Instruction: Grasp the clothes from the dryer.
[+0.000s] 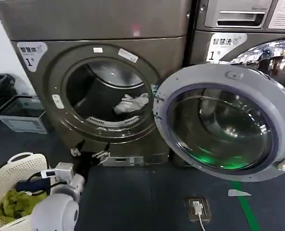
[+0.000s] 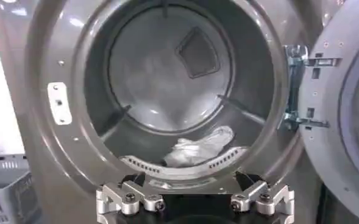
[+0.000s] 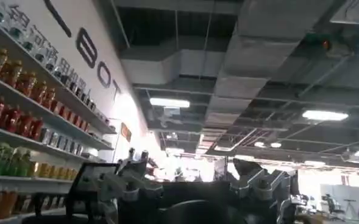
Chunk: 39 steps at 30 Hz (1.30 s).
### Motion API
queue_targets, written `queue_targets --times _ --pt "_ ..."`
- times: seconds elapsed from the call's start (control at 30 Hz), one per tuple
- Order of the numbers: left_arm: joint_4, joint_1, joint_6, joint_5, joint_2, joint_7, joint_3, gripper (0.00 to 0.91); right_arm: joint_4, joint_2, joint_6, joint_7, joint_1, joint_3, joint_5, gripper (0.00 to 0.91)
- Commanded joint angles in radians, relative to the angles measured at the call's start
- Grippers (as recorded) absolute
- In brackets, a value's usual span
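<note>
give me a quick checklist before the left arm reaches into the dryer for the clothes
1. Door out of the way: ok. The glass door is swung wide to the right of the porthole.
2. Target visible: ok. The clothes lie at the drum's front, just behind the lip, towards the hinge side.
3. Left claw lined up: ok. It sits low outside the dryer, facing the porthole with the bundle just beyond it.
4. Left claw ready: ok. Its fingers stand apart with nothing between them.
5. Path clear: ok. Nothing lies between the claw and the bundle except the drum lip.
6. Right claw out of the way: ok. It points up at the ceiling.
</note>
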Motion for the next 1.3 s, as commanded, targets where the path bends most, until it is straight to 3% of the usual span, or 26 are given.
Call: queue_targets --times 0.03,1.3 --pt "0.004 -0.002 0.049 0.000 0.001 0.000 0.001 0.907 0.004 0.002 -0.002 0.010 -0.002 0.006 0.016 0.907" --pt "0.011 0.005 0.049 0.005 0.002 -0.001 -0.003 0.907 0.007 0.022 0.000 0.020 -0.003 0.017 0.018 0.907"
